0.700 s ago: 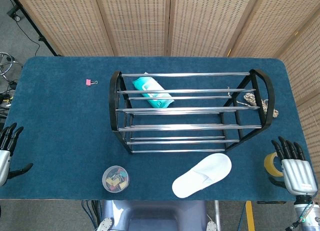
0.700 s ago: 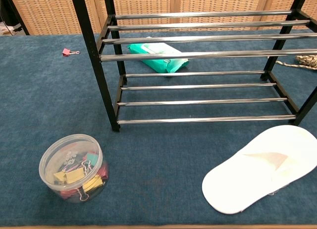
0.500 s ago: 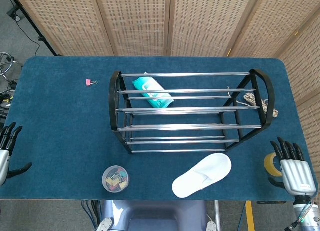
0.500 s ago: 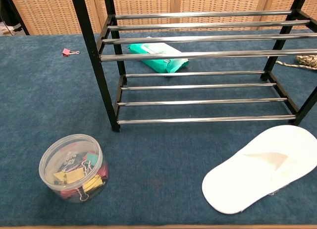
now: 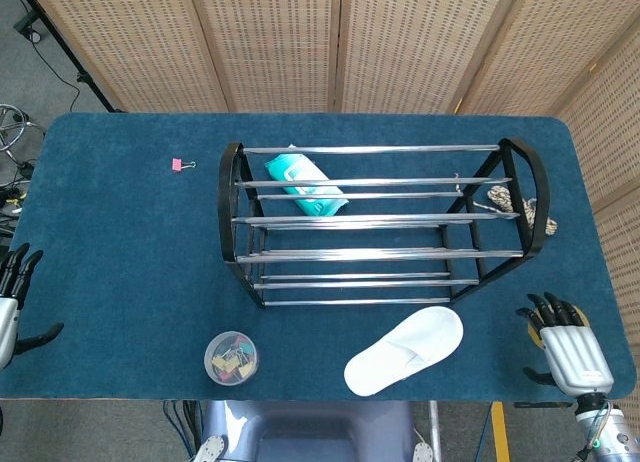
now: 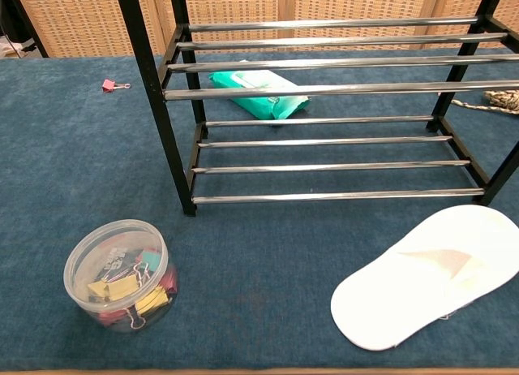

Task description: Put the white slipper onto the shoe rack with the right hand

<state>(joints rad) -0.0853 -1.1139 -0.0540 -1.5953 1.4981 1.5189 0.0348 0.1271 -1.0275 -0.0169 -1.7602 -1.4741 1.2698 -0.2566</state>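
Note:
The white slipper [image 5: 405, 349] [image 6: 428, 275] lies flat on the blue table just in front of the black shoe rack [image 5: 380, 222] [image 6: 324, 89], toe pointing back right. My right hand [image 5: 567, 349] hovers open at the table's front right corner, well to the right of the slipper and over a roll of tape. My left hand [image 5: 10, 307] is open at the far left edge, holding nothing. Neither hand shows in the chest view.
A clear tub of binder clips [image 5: 232, 358] [image 6: 120, 274] stands front left of the rack. A teal wipes packet [image 5: 305, 184] [image 6: 261, 92] lies behind the rack. A rope [image 5: 515, 207] sits at its right end, a pink clip [image 5: 180, 164] far left, and tape [image 5: 540, 322] under my right hand.
My right hand has drawn back toward the table's front edge and now covers more of the tape roll. The left hand has barely shifted. The slipper has not moved.

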